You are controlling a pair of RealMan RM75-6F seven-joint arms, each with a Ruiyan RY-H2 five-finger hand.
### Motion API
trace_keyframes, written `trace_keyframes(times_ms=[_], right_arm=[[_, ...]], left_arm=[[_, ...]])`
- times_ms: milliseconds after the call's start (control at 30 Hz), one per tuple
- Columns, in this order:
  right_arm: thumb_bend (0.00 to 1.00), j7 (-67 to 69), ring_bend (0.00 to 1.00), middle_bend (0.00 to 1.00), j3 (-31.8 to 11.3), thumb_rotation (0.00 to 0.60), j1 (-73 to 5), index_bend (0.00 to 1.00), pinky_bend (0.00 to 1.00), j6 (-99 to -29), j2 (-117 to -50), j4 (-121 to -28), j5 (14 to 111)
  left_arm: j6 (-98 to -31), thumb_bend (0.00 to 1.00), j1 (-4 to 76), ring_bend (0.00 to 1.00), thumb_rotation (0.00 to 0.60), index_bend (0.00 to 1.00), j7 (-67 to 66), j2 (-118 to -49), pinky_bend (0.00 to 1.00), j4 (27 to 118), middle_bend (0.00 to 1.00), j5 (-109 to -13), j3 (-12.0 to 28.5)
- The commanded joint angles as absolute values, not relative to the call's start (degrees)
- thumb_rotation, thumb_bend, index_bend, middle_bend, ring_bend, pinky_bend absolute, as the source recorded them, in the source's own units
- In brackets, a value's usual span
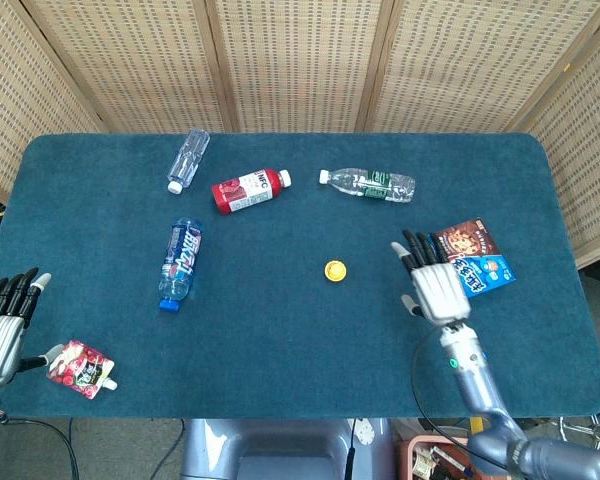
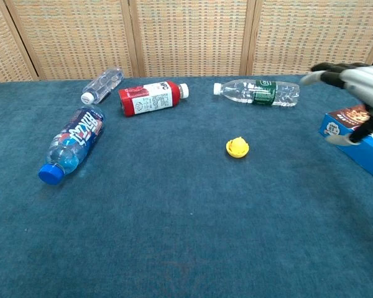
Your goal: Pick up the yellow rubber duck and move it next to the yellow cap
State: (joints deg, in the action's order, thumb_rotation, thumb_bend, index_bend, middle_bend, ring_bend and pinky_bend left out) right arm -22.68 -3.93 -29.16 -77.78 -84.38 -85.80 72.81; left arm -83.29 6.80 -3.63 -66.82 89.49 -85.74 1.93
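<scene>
A small yellow duck (image 1: 335,270) sits on the blue cloth near the table's middle, also in the chest view (image 2: 237,147). It looks joined with a round yellow cap beneath or against it; I cannot tell the two apart. My right hand (image 1: 435,285) hovers well to the right of it with fingers spread and nothing in them, showing at the right edge of the chest view (image 2: 354,84). My left hand (image 1: 2,322) stays at the table's front left corner, fingers apart, holding nothing.
A blue bottle (image 1: 181,262), a clear bottle (image 1: 187,158), a red bottle (image 1: 248,190) and a green-label bottle (image 1: 370,185) lie across the back half. A blue cookie box (image 1: 472,262) lies beside my right hand. A red pouch (image 1: 80,368) lies by my left hand.
</scene>
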Motion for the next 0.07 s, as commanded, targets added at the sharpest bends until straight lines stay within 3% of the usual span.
trace_keyframes(times_ms=[33,67], right_arm=[[0.21,-17.2,0.0,0.0,0.9,0.6,-22.4,0.0,0.0,-84.0,-80.3,-85.8,77.8],[0.21,-16.3,0.0,0.0,1.4,0.6,-21.0,0.0,0.0,-85.2,-80.0,-85.0,78.3]], left_arm=[[-83.3,0.05,6.8,0.0,0.6,0.0,-3.8,-66.9,0.0,89.6,0.0,-85.7,1.9],[-83.3,0.05,6.8,0.0,0.6,0.0,-4.0,-66.9,0.0,89.7,0.0,-85.8,1.9]])
